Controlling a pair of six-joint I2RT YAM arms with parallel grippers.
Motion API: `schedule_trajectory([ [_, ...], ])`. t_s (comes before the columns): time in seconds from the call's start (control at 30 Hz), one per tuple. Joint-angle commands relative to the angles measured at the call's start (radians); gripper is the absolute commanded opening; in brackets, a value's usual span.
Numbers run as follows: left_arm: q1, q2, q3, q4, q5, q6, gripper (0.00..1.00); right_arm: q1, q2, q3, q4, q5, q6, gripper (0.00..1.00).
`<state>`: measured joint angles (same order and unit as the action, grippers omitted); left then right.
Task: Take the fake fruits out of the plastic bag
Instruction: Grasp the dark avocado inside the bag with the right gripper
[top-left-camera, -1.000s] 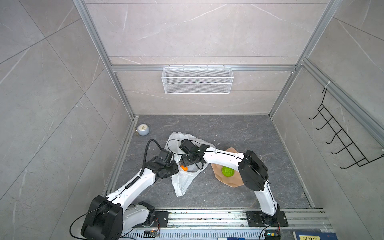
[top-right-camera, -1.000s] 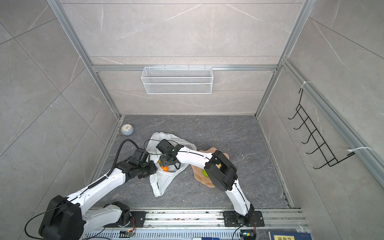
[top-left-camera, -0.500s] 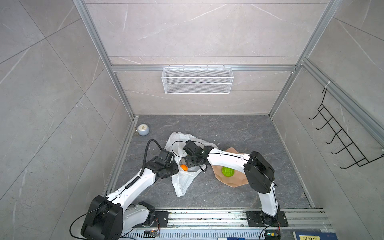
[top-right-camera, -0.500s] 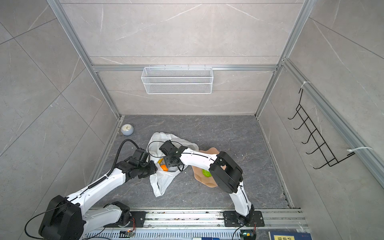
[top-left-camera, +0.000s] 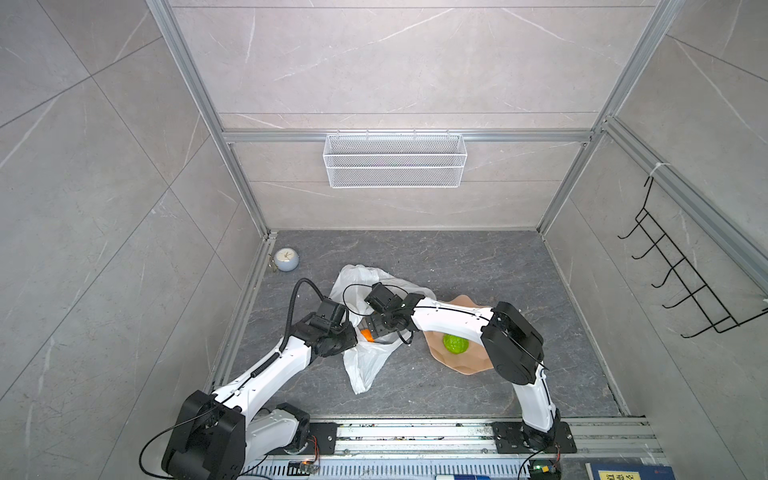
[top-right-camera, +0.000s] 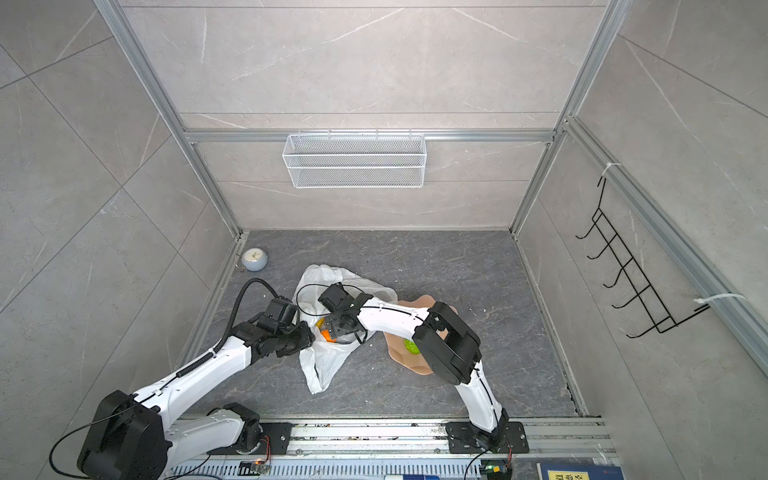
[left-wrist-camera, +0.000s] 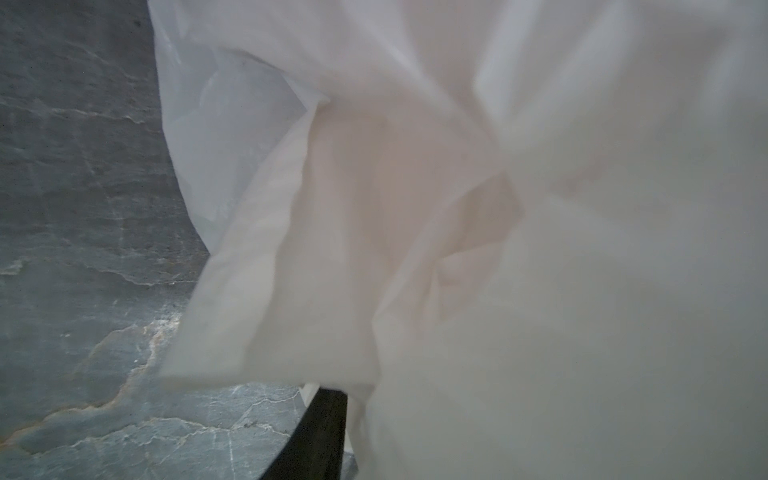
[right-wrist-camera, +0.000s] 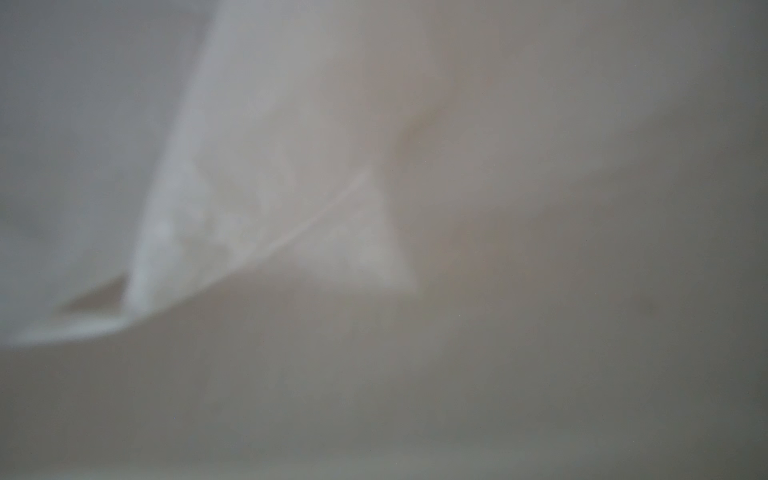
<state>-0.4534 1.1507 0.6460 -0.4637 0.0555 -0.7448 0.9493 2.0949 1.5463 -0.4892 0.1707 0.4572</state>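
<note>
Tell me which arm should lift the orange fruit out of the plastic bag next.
Right. The right gripper reaches into the mouth of the plastic bag, next to the orange fruit. The left gripper sits at the bag's rim and seems to hold it open, so it should not let go.

Plastic bag (top-left-camera: 363, 368) mid-floor, plate (top-left-camera: 465, 365) just right of it, bumpy fruit (top-left-camera: 456, 344) on plate, clock (top-left-camera: 286, 258) far-left corner.

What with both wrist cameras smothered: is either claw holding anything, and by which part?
Left claw pinches the plastic bag at its mouth's edge. Right claw sits in the mouth by the orange fruit; hold cannot be told.
</note>
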Motion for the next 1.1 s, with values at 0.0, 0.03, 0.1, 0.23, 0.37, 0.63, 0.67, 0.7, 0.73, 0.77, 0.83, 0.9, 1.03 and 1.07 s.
schedule_trajectory([
  [0.0,0.005,-0.008,0.012,0.000,0.003,0.014,0.33,0.003,0.038,-0.006,-0.050,-0.022,-0.015,0.88],
  [0.03,0.005,-0.007,0.011,0.000,0.003,0.015,0.33,0.002,0.036,-0.006,-0.055,-0.030,-0.018,0.88],
  [0.1,0.005,-0.004,0.012,0.001,0.003,0.013,0.33,0.003,0.028,-0.014,-0.062,-0.044,-0.014,0.88],
  [0.23,0.005,0.005,0.019,0.002,0.003,0.016,0.33,0.003,0.024,-0.028,-0.069,-0.042,0.013,0.87],
  [0.37,0.005,0.008,0.022,0.004,0.006,0.015,0.33,0.003,0.029,-0.017,-0.079,-0.010,0.024,0.80],
  [0.63,0.005,-0.002,0.022,-0.006,0.000,0.019,0.34,0.002,-0.047,-0.012,-0.075,0.011,0.032,0.69],
  [0.67,0.005,-0.001,0.021,-0.006,0.000,0.018,0.34,0.002,-0.060,-0.013,-0.079,0.013,0.032,0.68],
  [0.7,0.005,-0.001,0.020,-0.005,0.000,0.017,0.34,0.003,-0.076,-0.015,-0.083,0.015,0.034,0.68],
  [0.73,0.005,0.001,0.020,-0.005,0.000,0.019,0.33,0.002,-0.090,-0.019,-0.084,0.016,0.036,0.67],
  [0.77,0.006,0.001,0.020,-0.004,0.000,0.018,0.34,0.003,-0.108,-0.026,-0.086,0.017,0.038,0.67],
  [0.83,0.005,0.004,0.019,-0.001,0.000,0.019,0.34,0.003,-0.143,-0.043,-0.085,0.018,0.040,0.66],
  [0.9,0.005,0.007,0.019,0.003,0.003,0.017,0.33,0.003,-0.172,-0.058,-0.077,0.018,0.039,0.64],
  [1.03,0.005,0.010,0.017,0.011,0.006,0.016,0.33,0.003,-0.162,-0.062,-0.090,0.025,0.011,0.67],
  [1.07,0.005,0.010,0.018,0.011,0.007,0.015,0.34,0.003,-0.153,-0.061,-0.092,0.023,0.004,0.69],
])
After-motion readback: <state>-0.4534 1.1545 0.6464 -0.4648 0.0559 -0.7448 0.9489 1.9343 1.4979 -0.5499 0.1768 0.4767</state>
